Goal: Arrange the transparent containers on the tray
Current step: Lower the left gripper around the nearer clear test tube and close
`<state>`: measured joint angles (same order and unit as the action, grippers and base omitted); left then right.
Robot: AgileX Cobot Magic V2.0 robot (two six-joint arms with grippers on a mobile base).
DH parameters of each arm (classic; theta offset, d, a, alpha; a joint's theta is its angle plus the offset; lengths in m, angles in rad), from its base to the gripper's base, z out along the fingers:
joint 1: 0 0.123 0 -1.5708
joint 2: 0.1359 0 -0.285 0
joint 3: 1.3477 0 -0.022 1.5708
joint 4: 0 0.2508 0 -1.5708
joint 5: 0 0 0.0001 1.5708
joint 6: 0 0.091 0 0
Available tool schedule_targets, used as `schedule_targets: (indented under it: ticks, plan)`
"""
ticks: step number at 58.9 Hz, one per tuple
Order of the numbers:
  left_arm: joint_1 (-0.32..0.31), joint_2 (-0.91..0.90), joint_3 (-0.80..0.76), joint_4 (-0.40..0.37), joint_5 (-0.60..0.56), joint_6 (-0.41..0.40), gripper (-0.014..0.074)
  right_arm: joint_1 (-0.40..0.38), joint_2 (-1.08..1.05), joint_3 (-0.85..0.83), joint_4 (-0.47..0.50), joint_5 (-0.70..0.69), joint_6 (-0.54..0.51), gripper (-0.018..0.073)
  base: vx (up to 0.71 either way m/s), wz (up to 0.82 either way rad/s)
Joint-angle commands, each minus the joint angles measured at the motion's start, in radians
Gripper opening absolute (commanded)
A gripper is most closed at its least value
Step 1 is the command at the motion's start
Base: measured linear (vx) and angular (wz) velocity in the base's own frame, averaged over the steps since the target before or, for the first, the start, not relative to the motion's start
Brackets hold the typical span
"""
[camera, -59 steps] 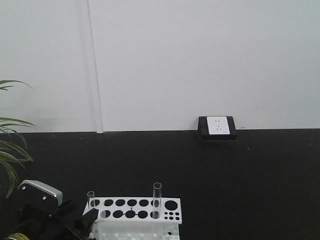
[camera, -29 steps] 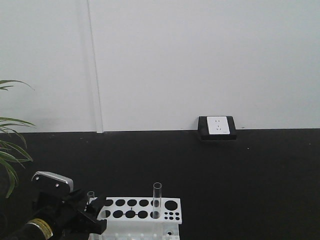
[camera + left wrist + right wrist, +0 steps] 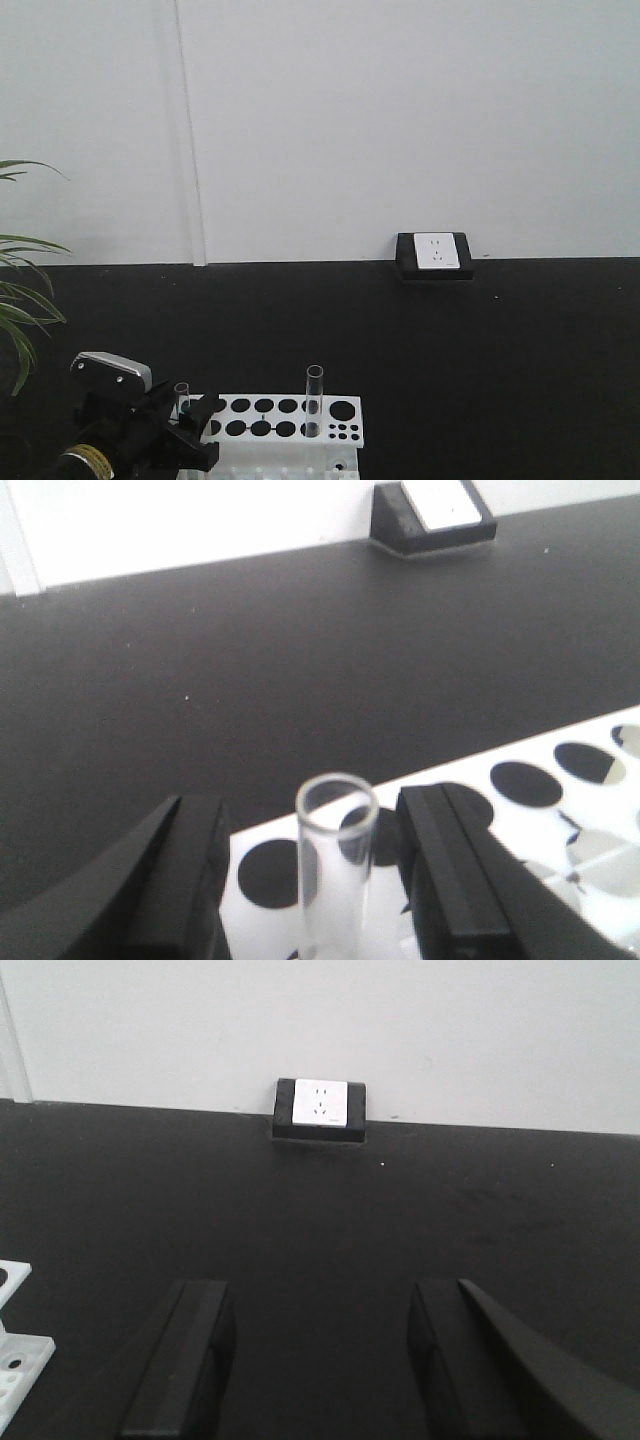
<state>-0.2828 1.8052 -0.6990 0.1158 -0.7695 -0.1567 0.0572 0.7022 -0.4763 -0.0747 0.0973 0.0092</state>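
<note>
Starting at the far left, green plant leaves (image 3: 18,300) overhang the black bench (image 3: 500,360). The left end effector (image 3: 312,880) sits at the left end of the white perforated rack (image 3: 285,418). It is parted, with one finger (image 3: 185,880) on each side of the first test tube (image 3: 337,870). The wrist view shows a gap on both sides of the glass, narrower on the right, with no contact. That tube stands upright in a hole at the rack's left end. The second test tube (image 3: 314,398) stands upright in a hole further right in the same rack, its rim higher. A wall socket box (image 3: 434,255) rests at the bench's rear edge. The right end effector (image 3: 315,1360) is spread wide over bare bench, holding nothing.
</note>
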Motion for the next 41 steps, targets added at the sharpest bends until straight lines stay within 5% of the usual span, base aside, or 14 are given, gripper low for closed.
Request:
schedule_targets:
  ticks: [1, 41]
  plan:
    - [-0.006, -0.034, -0.027, -0.01, -0.096, -0.008, 0.0496, -0.006, 0.013, -0.031, -0.013, -0.085, -0.009, 0.0467, 0.0, 0.0]
    - [-0.006, 0.013, -0.036, 0.014, -0.159, -0.059, 0.034, -0.006, 0.019, -0.031, -0.012, -0.097, -0.009, 0.0467, 0.0, 0.0]
